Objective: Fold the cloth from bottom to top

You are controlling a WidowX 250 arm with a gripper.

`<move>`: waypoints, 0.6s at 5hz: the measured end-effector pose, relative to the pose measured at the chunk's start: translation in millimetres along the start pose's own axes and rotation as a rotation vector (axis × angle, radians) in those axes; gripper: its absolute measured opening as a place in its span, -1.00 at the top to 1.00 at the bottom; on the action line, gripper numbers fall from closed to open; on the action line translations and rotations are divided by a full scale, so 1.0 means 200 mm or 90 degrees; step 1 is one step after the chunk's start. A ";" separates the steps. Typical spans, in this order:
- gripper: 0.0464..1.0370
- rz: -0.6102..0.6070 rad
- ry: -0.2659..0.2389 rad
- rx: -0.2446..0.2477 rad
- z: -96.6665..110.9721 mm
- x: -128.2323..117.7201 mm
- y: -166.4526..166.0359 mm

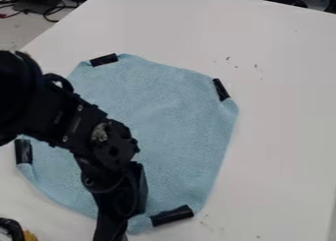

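A white worktop [282, 112] carries the light blue cloth [171, 117], which lies spread out and unfolded across the left and middle, while the black robot arm [72, 122] slants over it from the left edge. The claw [113, 227] hangs at the cloth's bottom edge, and I cannot tell whether it is open or closed. A partly seen black-and-yellow object [13, 228] sits in the lower left corner, 4 black strips [172, 215] mark the cloth's border, and small dark specks [228, 59] dot the worktop.
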State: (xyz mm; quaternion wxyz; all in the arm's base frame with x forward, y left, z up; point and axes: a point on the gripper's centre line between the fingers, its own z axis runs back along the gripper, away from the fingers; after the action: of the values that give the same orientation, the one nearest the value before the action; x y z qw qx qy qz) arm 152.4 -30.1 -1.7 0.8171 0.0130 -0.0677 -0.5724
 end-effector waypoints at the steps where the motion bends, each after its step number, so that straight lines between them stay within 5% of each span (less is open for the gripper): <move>1: -0.38 0.001 0.000 -0.002 -0.01 0.01 0.01; 3: 0.61 -0.025 0.022 -0.008 0.00 0.04 0.06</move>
State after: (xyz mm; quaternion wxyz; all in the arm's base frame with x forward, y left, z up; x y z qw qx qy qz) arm 166.0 -33.0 -0.1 0.8068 0.0191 -0.0495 -0.5884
